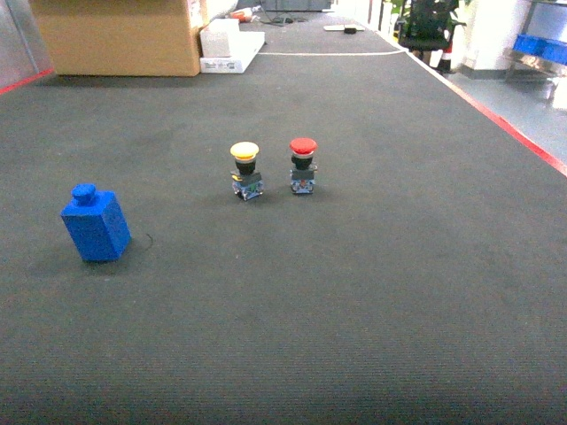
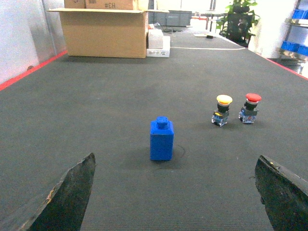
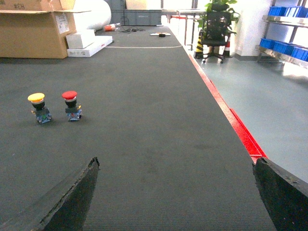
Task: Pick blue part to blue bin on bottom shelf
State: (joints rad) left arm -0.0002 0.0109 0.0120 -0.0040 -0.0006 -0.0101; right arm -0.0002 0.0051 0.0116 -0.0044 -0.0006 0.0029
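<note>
The blue part stands upright on the dark mat at the left of the head view, a small knob on its top. In the left wrist view the blue part is just ahead of my left gripper, between the lines of its two fingers but beyond their tips. That gripper is open and holds nothing. My right gripper is also open over bare mat, empty. Blue bins sit on a steel rack far off to the right; I cannot tell which is the task's bin. Neither gripper shows in the head view.
A yellow-capped switch and a red-capped switch stand side by side mid-mat. A cardboard box and white boxes are at the far end. A red line marks the mat's right edge. A black chair stands beyond.
</note>
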